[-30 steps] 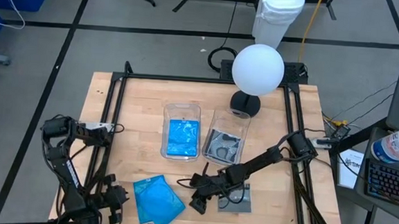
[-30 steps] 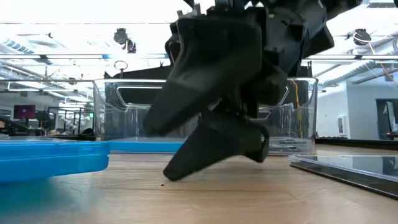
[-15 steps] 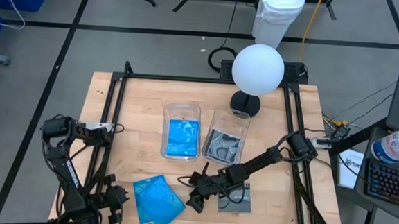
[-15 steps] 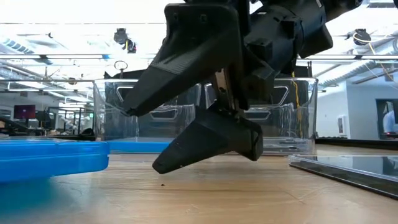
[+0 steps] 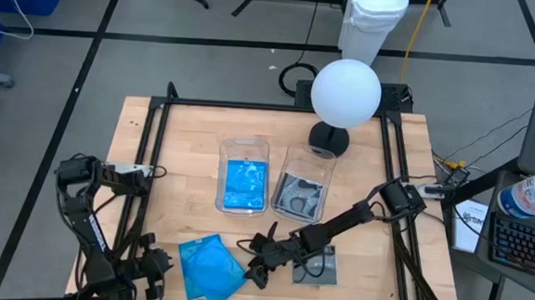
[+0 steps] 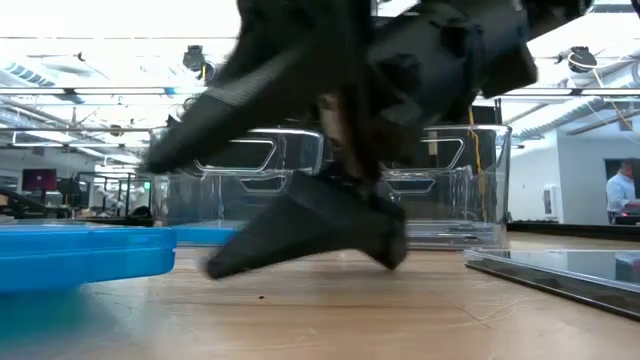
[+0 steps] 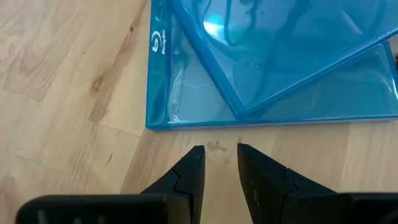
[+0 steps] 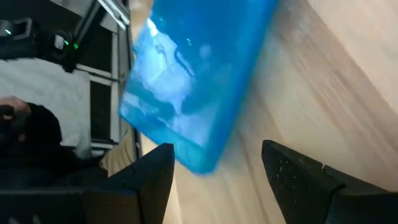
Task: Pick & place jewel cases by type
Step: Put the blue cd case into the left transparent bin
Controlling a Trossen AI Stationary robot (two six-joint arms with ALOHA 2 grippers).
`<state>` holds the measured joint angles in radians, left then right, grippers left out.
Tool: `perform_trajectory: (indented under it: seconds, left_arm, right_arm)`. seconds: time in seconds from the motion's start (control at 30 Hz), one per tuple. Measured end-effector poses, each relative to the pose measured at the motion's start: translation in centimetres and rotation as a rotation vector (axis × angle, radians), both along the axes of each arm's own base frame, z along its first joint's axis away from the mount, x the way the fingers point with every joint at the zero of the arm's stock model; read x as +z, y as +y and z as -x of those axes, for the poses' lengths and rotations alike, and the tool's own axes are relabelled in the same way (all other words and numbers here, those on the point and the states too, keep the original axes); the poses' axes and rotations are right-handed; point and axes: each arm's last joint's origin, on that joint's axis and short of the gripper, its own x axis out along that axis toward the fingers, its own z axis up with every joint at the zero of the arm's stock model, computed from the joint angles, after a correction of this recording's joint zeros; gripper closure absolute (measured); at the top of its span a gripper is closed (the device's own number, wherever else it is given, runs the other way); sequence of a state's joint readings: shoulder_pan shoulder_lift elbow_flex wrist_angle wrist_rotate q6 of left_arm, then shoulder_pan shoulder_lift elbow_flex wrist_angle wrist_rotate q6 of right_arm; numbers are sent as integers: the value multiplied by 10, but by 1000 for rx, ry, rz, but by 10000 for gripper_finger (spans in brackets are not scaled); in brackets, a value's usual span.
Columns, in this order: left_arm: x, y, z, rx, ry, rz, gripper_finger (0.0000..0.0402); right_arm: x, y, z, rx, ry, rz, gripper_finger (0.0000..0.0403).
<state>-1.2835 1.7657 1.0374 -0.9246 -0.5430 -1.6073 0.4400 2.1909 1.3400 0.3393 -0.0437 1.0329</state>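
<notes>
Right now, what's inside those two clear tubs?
The left tub holds a blue jewel case; the right tub holds a dark grey case. Anything beneath them is hidden.

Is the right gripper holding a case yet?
No. In the right wrist view the right gripper has its fingers spread open with nothing between them, and the blue case lies ahead on the table.

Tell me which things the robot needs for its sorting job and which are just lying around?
For the job:
- bright blue square plastic cases loose on the table
- clear grey flat plastic case
- two clear rectangular plastic tubs
- right end effector, open, low near the blue cases

Just lying around:
- white ball lamp
- white bin
</notes>
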Motion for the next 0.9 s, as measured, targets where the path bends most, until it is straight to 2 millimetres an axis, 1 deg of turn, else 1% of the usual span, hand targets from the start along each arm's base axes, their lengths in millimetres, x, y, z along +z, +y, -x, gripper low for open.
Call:
perform_trajectory:
  seconds: [0.17, 0.3, 0.43, 0.5, 0.77, 0.9]
  left_arm:
    - [0, 0, 0, -1, 0, 2, 300]
    - [0, -1, 1, -3, 11, 6, 300]
    - [0, -1, 3, -6, 13, 8, 300]
    - [0, -1, 3, -8, 13, 8, 300]
    - [0, -1, 4, -9, 13, 7, 300]
    - [0, -1, 4, -7, 12, 9, 300]
  right_arm:
    - [-2, 8, -14, 25, -1, 26, 171]
    - [-3, 7, -13, 33, 31, 50, 172]
    - [-3, 8, -14, 29, 24, 35, 173]
    - [-5, 10, -13, 30, 21, 29, 176]
    - [-5, 23, -8, 58, 3, 16, 186]
    - [-5, 25, -7, 75, 6, 11, 189]
